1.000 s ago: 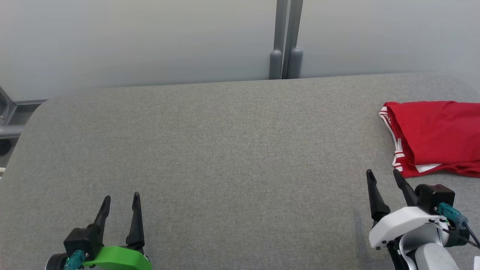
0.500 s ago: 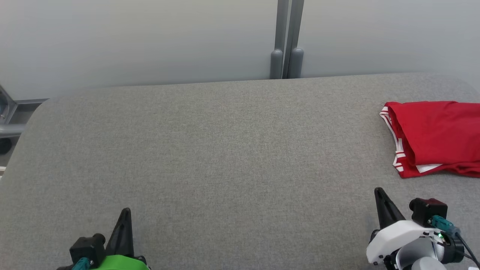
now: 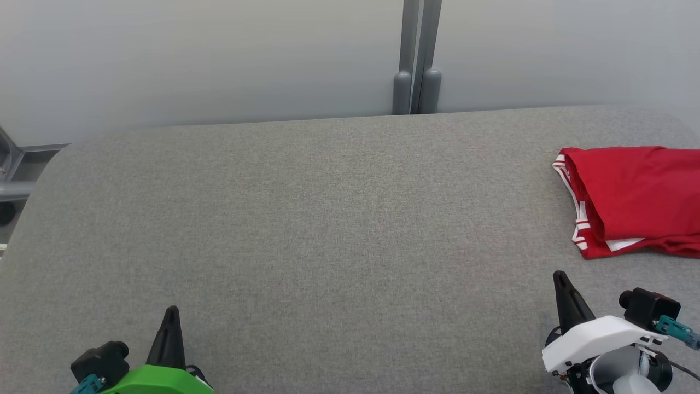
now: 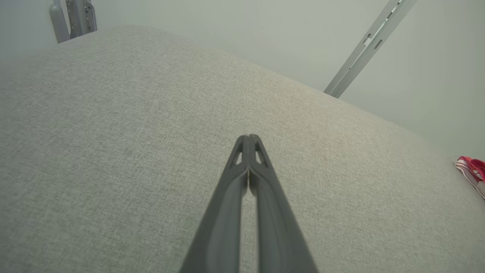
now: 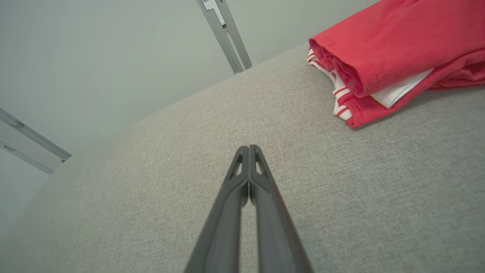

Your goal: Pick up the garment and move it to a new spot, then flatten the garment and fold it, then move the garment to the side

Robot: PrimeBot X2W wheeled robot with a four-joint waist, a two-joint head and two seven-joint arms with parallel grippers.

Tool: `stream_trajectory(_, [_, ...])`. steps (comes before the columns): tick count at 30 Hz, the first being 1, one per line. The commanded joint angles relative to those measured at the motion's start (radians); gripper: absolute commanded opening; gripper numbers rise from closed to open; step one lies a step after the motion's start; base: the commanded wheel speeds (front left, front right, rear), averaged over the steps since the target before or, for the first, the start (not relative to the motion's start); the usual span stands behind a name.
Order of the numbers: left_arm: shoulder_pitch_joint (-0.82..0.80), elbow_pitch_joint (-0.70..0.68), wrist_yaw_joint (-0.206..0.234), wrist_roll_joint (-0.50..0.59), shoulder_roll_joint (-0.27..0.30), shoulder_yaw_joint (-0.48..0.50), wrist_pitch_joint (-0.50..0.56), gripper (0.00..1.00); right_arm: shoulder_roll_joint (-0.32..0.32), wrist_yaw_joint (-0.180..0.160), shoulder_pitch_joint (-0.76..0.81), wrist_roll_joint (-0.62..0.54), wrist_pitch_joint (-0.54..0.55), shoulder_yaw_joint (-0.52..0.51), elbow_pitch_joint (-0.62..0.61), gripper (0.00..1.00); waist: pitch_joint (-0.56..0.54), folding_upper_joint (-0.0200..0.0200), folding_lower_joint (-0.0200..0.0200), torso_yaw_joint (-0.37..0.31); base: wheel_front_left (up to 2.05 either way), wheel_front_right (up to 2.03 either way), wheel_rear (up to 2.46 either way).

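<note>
The garment (image 3: 637, 200) is red with white-striped trim and lies folded at the right edge of the grey table (image 3: 328, 219). It also fills the upper right of the right wrist view as the garment (image 5: 394, 49), and a sliver of the garment (image 4: 471, 170) shows at the right edge of the left wrist view. My right gripper (image 3: 559, 276) is shut and empty, a short way in front of the garment. Its closed tips (image 5: 249, 148) hover over bare cloth. My left gripper (image 3: 171, 312) is shut and empty at the lower left, tips together (image 4: 249, 137).
A pale wall with a grey double post (image 3: 416, 54) stands behind the table's far edge. A grey metal frame (image 3: 11, 180) sits off the table's left end. Wide bare tabletop lies between the two grippers.
Both grippers closed from open to shut with nothing in them and drew back toward the table's near edge. The garment stayed where it was.
</note>
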Motion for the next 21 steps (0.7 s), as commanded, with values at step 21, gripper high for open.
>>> stream_trajectory(21, [-0.070,-0.036,-0.012,-0.326,-0.004,0.035,0.097,0.00,-0.008,0.000,0.001,0.342,0.038,-0.014,-0.058,0.00,0.003,0.0000,0.0001,-0.004,0.00,0.00,0.00])
